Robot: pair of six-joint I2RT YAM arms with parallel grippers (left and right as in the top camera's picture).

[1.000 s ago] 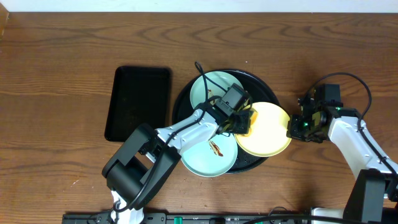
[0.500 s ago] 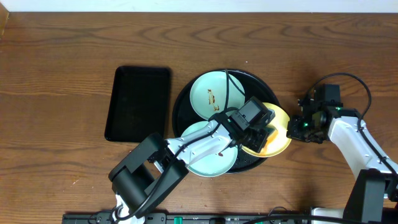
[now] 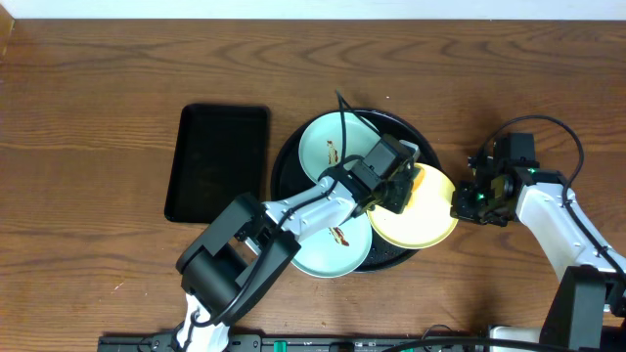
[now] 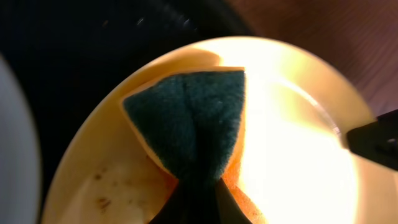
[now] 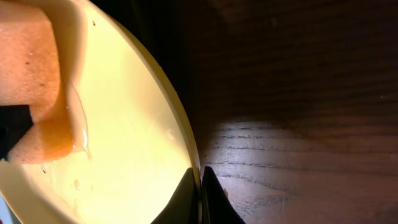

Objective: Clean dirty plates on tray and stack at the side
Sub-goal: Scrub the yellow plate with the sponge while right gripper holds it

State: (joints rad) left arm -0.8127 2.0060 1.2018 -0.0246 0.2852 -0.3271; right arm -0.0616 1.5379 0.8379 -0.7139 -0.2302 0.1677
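Observation:
The round black tray [image 3: 286,161] holds two aqua plates, one at the back [image 3: 323,142] and one at the front [image 3: 328,249], both with brown smears. The pale yellow plate [image 3: 421,215] lies on the tray's right rim. My left gripper [image 3: 399,188] is shut on an orange sponge with a dark green scrub side [image 4: 193,124] and presses it on the yellow plate [image 4: 298,155], where small brown specks show. My right gripper [image 3: 460,202] is shut on the yellow plate's right rim [image 5: 186,143]. The sponge's orange side [image 5: 31,74] shows in the right wrist view.
A smaller rectangular black tray [image 3: 217,161] lies left of the round tray. Bare wooden table [image 3: 509,88] surrounds both. A cable runs from the left arm over the back aqua plate.
My left gripper swept the sponge across the yellow plate, first toward its front right, then back to its upper left edge. The right gripper has not moved.

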